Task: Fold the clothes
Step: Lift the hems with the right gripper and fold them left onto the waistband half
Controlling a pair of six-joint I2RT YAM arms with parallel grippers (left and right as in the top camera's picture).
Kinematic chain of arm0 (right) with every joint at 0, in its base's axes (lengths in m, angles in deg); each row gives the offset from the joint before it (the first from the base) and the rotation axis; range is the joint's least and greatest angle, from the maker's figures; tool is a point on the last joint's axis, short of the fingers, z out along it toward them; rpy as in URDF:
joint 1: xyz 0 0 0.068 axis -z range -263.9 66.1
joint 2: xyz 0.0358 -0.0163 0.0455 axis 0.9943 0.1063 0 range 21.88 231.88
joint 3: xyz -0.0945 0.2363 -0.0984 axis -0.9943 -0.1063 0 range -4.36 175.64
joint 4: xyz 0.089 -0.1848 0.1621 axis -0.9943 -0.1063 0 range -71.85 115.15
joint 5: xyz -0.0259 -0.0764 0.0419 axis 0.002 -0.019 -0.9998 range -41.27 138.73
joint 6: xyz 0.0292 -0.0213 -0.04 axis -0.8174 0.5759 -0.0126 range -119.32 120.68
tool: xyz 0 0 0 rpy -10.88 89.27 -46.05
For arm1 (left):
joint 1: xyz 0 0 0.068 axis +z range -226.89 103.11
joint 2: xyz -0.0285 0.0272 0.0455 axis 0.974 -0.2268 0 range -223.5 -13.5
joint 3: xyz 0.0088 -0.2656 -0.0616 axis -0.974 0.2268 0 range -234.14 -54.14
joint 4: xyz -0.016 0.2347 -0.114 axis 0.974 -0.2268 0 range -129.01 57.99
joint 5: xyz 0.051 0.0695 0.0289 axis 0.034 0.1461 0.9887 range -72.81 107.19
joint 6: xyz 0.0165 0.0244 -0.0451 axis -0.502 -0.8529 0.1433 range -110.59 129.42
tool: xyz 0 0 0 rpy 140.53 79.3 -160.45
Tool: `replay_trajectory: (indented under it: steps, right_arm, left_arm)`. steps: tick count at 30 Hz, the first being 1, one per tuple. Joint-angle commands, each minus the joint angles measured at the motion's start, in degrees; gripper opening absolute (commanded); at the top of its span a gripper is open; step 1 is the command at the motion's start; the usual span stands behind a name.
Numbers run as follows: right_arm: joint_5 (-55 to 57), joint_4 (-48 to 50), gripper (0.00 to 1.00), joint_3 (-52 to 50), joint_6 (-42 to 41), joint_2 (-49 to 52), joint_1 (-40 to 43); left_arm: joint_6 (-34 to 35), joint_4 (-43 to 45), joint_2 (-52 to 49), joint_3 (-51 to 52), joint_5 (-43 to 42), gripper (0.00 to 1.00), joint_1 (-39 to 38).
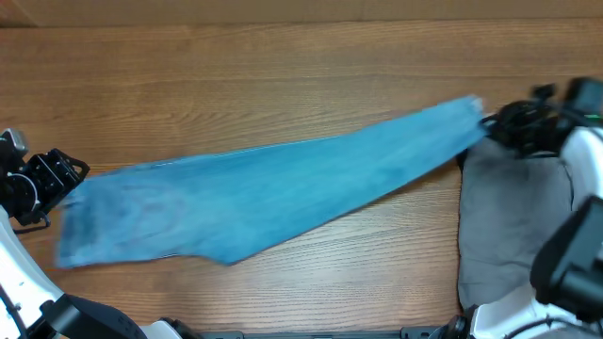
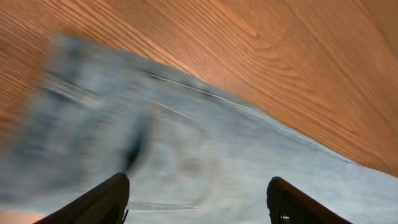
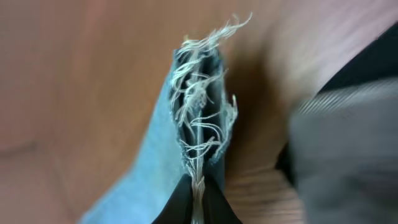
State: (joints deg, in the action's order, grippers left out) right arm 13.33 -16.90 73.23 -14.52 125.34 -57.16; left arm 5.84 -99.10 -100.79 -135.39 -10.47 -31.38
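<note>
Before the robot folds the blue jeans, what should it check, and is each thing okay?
1. The jeans lie stretched out flat on the table: not ok. The hem end is held up in the air.
2. The right gripper is shut on the frayed hem: ok.
3. Every layer of that hem is caught in the pinch: cannot tell, since the view is blurred there.
4. The left gripper has hold of the waist end: not ok. It is open, above the denim.
5. The grey trousers lie apart from the jeans: cannot tell, since their edges come very close near the hem end.
</note>
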Motion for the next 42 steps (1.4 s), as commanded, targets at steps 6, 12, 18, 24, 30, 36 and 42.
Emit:
replay_trajectory:
  steps: [6,12,18,24,30,36,42]
  right_arm:
    - [-3.72,-7.13,0.04,15.3,1.88,-10.4,7.52]
    - [-6.27,-15.02,0.04,17.75,3.5,-14.05,-2.38]
    - [-5.9,-17.22,0.04,17.73,3.21,-14.19,-19.89]
    - [2.6,-16.09,0.04,17.7,-0.39,-14.1,-39.01]
    - [13.94,-10.97,0.04,16.28,-4.52,-12.35,-54.12]
    - [14.67,-6.21,0.04,15.74,-6.1,-5.14,-62.71]
    - [13.31,-0.59,0.04,15.74,-6.43,0.44,-70.31]
  left_arm:
    - [-0.55,-1.09,0.09,-0.42,-10.36,0.74,0.22]
    - [-1.2,-2.12,0.09,-0.42,-11.02,0.73,0.22]
    - [-1.2,-2.12,0.11,-0.42,-12.35,0.74,0.22]
    - [-1.18,-2.54,0.11,-1.09,-12.52,0.74,0.22]
    - [-1.2,-3.89,0.11,-2.49,-12.87,0.74,0.22]
    - [-1.22,-5.55,0.11,-3.23,-12.87,0.74,0.22]
    - [-1.22,-6.19,0.11,-3.26,-12.85,0.74,0.22]
